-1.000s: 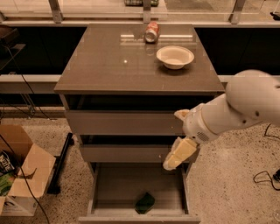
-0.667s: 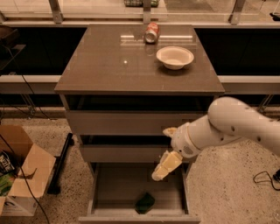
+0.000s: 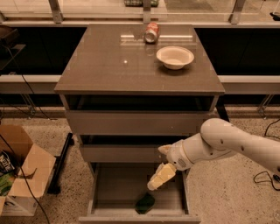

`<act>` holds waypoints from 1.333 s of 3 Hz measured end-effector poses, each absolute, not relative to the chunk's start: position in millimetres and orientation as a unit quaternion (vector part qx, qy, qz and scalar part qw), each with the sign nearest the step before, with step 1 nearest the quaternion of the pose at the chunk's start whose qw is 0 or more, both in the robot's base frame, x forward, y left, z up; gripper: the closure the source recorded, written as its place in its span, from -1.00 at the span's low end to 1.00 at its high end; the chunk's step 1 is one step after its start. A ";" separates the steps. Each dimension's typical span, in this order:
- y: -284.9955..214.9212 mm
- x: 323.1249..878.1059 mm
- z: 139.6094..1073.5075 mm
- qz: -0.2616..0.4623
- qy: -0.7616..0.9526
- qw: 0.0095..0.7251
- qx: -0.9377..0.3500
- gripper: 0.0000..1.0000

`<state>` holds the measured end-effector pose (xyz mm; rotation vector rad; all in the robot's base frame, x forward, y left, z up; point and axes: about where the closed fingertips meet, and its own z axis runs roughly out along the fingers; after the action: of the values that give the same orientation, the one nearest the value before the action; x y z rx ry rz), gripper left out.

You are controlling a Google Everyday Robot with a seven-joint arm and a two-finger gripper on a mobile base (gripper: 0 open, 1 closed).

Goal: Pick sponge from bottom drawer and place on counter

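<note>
Green sponge (image 3: 145, 203) lies at the front of the open bottom drawer (image 3: 114, 189), just under your gripper (image 3: 156, 180); that is fully open. Descend off-centre and you risk shoving the soft block against the front wall, or clipping the middle drawer (image 3: 124, 153) when lifting.

This looks like an indoor robot test area, not a home. A free-standing grey cabinet (image 3: 140, 122) with a glossy counter (image 3: 109, 65) stands mid-frame on a speckled terrazzo floor (image 3: 218, 197), in front of a low dark bench with metal posts (image 3: 55, 11) along the top edge. An open cardboard box (image 3: 26, 170) sits at lower left, loose cables (image 3: 255, 176) trail at lower right, and the robot's gripper (image 3: 159, 178) hangs at lower centre over the open bottom drawer (image 3: 118, 188).
</note>
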<state>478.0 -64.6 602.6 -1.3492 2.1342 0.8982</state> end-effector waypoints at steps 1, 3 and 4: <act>-61.9 481.4 588.9 0.327 0.784 0.232 -0.473 -1.00; -32.9 491.0 505.6 0.372 0.795 0.247 -0.411 -1.00; -25.5 486.8 444.2 0.408 0.799 0.253 -0.363 -1.00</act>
<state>486.8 -25.5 444.2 -0.9872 2.1706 1.1084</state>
